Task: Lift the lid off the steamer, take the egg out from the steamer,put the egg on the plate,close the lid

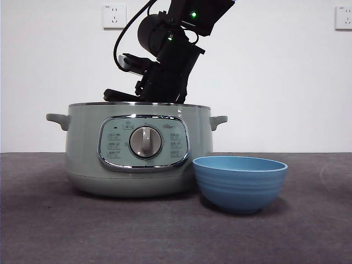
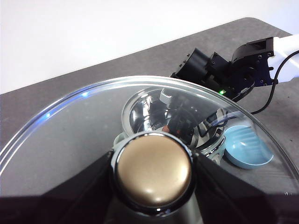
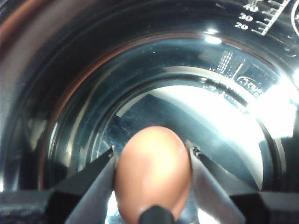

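- The surface (image 1: 49, 231) is a dark grey, felt-like mat; behind it stands a plain white wall with 2 white sockets (image 1: 114, 16) high up.
- The steamer (image 1: 88, 148) is a large round pale sage-green pot with 2 small side handles and a chrome-framed panel around 1 silver dial (image 1: 146, 142). Its inner bowl, seen from the right wrist, is dark polished metal with printed level marks.
- The plate (image 1: 240, 184) is a small blue ridged bowl with a lighter rim, standing on the surface just beside the steamer, lower than the pot's rim.
- The lid (image 2: 70, 126) is clear domed glass with a steel rim, off the pot and held above the surface; its round knob (image 2: 153, 173) looks bronze-gold in the left wrist view.
- The left pincer (image 2: 153, 186) is pressed against the knob from both sides, gripping the lid.
- The right pincer (image 3: 152, 179) reaches down into the steamer, its jaws partly spread and pinching the brown, smooth egg (image 3: 152, 170) between them, above the shiny bottom.
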